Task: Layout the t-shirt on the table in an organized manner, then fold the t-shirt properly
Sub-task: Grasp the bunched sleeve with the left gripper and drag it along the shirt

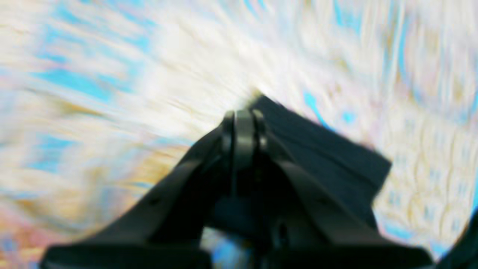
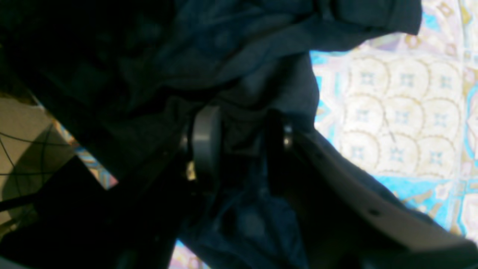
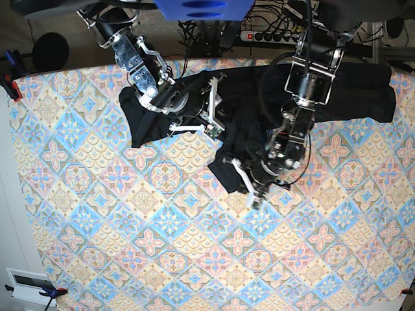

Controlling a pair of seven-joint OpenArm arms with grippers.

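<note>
The black t-shirt [image 3: 343, 97] lies crumpled across the far side of the patterned table [image 3: 130, 227], with one part hanging toward the middle. In the base view my left gripper [image 3: 254, 193] is low over the table at the shirt's near corner. The left wrist view shows this gripper [image 1: 244, 116] shut, with a flat strip of the t-shirt [image 1: 328, 160] trailing from its tips while the cloth behind blurs. My right gripper [image 3: 213, 120] sits in the shirt's left part. In the right wrist view, bunched t-shirt [image 2: 239, 74] fills the gap between its fingers [image 2: 205, 142].
A power strip and cables [image 3: 272, 32] lie behind the table's far edge. Red clamps [image 3: 10, 85] hold the cloth at the left edge. A white box [image 3: 26, 285] sits off the near left corner. Bare floor [image 2: 22, 130] shows past the table in the right wrist view.
</note>
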